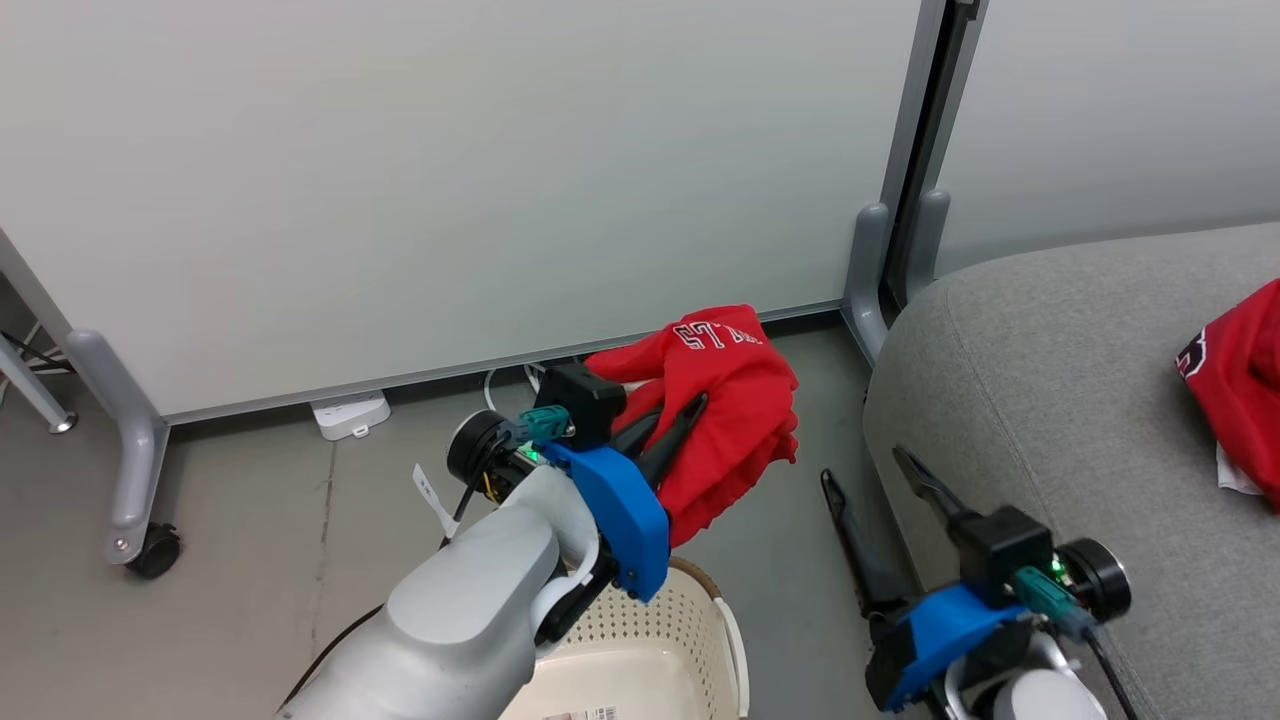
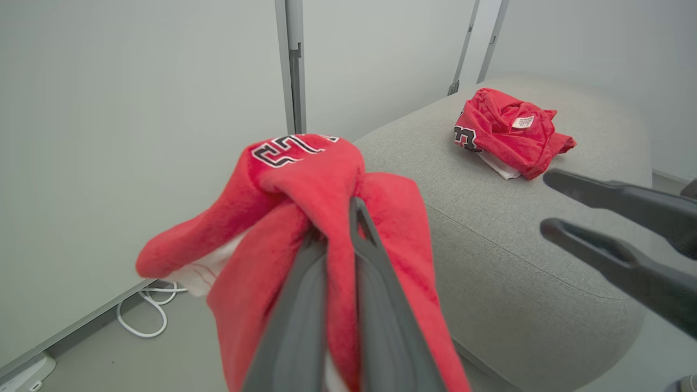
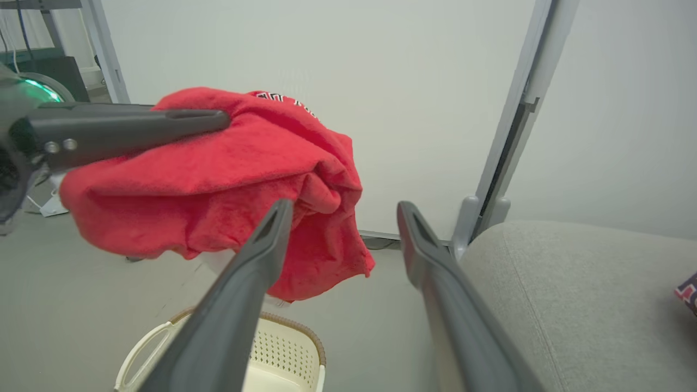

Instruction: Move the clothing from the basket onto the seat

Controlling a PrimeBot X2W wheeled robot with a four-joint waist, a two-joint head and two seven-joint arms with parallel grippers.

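My left gripper (image 1: 672, 425) is shut on a bright red jersey (image 1: 735, 395) and holds it in the air above the cream basket (image 1: 690, 625). In the left wrist view the two fingers (image 2: 375, 283) pinch a fold of this clothing (image 2: 305, 179), which drapes down on both sides. A second red jersey (image 2: 506, 136) lies crumpled on the grey seat (image 2: 490, 234) to the right. My right gripper (image 1: 865, 468) is open and holds nothing, beside the seat's front edge (image 1: 1000, 400). From the right wrist, the held jersey (image 3: 218, 174) hangs left of the open right gripper (image 3: 344, 207), over the basket rim (image 3: 297, 326).
A pale partition wall stands behind, on grey legs with a caster (image 1: 155, 550) at the left. A white power strip (image 1: 350, 413) and cables lie on the floor under it. A grey post (image 1: 868, 270) stands between partition and seat.
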